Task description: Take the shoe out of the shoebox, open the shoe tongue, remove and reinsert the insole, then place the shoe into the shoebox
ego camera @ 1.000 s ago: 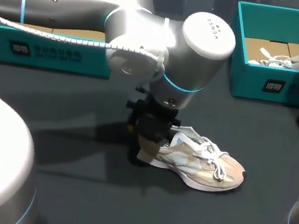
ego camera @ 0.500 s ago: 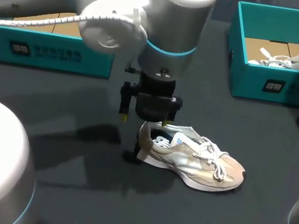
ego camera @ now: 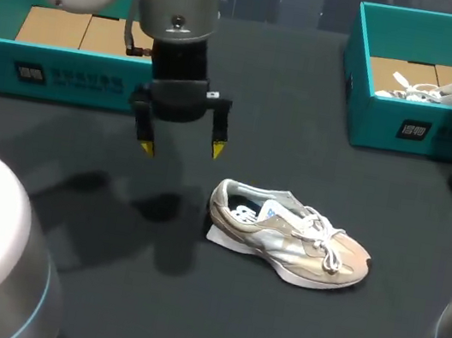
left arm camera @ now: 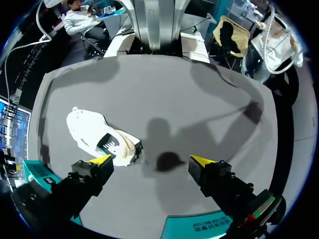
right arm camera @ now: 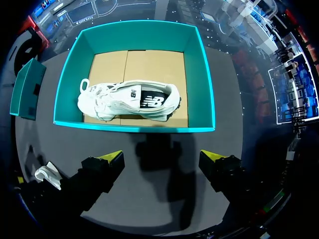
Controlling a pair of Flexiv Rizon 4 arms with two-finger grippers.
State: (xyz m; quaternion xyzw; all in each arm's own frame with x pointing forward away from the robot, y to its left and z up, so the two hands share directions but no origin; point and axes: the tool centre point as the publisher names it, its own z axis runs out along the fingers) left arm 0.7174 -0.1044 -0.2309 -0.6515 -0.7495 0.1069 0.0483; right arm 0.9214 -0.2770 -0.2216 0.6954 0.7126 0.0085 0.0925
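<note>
The left hand [ego camera: 183,148] hangs empty, fingers spread wide, above the dark worktop [ego camera: 141,311] in front of the left shoebox [ego camera: 76,79]. To its right a beige shoe [ego camera: 288,236] lies on the worktop, outside both boxes. The right hand [right arm camera: 160,157], equally wide, hovers before the right shoebox [right arm camera: 134,127], which holds a white shoe [right arm camera: 129,99].

Head camera high behind, looking down; wrists overhead; head, left share shoe [ego camera: 288,236] [left arm camera: 99,137].
</note>
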